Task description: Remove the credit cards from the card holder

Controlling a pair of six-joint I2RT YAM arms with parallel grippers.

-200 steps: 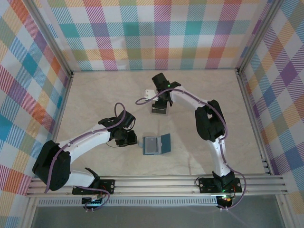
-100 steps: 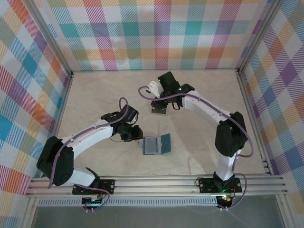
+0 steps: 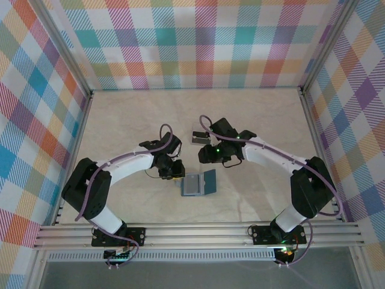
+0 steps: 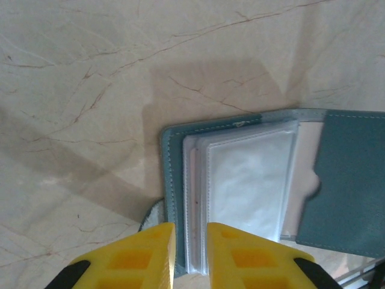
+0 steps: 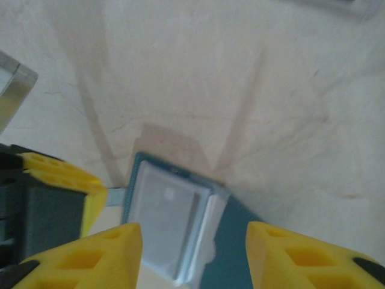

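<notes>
Marbled worktop (image 3: 120,132) under plaid walls carries the card holder (image 3: 198,183) lying open near its middle, the part-open left tool just over its left cover edge, apparently to steady it, while the right tool (image 5: 191,235) hovers above, spread wide, likely lining up on the clear sleeves (image 4: 246,180).

card holder (image 3: 198,183) | teal, lying open flat | clear sleeves up | mid-table

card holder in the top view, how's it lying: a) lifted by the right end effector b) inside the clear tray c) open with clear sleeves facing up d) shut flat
c: the card holder lies open, its clear sleeves up and teal cover folded out.
</notes>
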